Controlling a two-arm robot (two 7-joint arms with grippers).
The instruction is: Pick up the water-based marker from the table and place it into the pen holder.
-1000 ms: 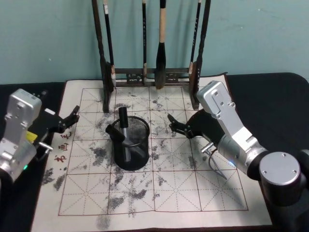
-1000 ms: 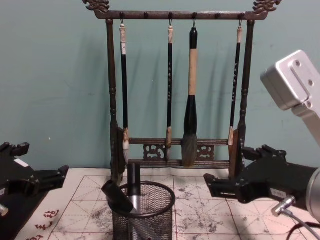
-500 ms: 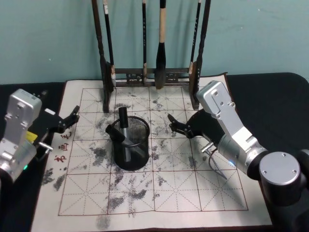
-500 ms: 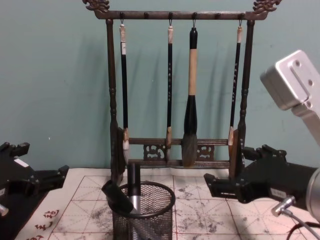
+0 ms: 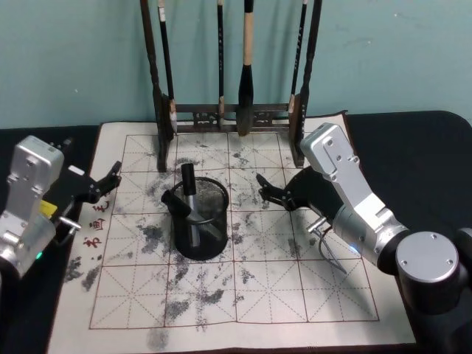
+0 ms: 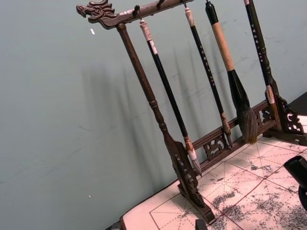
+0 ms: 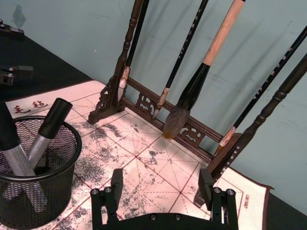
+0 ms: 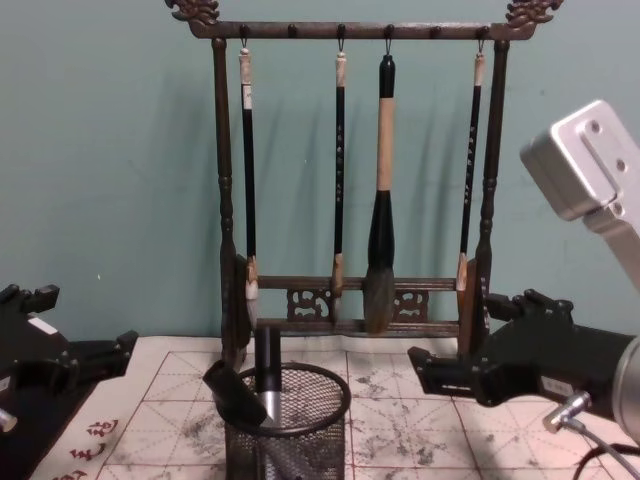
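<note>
Almost nothing has changed over the last second. In the head view, the left gripper (image 5: 110, 179), at the left edge of the frame, has stayed where it was; its fingers remain spread. In the chest view, that same gripper (image 8: 105, 352), at the lower left, sits just as high as it did a second ago.

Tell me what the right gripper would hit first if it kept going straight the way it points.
Probably the pen holder: the open right gripper points leftward toward it across the mat, though its line may pass just behind the rim.
</note>
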